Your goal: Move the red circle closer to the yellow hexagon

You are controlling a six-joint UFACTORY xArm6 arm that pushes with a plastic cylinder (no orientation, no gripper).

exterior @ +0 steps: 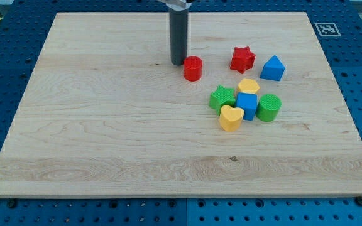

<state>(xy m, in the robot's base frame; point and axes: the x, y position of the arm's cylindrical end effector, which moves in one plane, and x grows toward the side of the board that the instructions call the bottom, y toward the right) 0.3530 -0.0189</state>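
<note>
The red circle [193,68] stands on the wooden board, above the middle. My tip [178,63] rests on the board just to the left of it, close to touching. The yellow hexagon [248,86] lies to the right and a little below the red circle, at the top of a tight cluster of blocks. A stretch of bare wood separates the red circle from the hexagon.
The cluster holds a green star [222,98], a blue cube [247,105], a green circle [269,107] and a yellow heart [231,117]. A red star [242,59] and a blue triangular block [273,68] lie above it. The board [105,138] sits on a blue pegboard.
</note>
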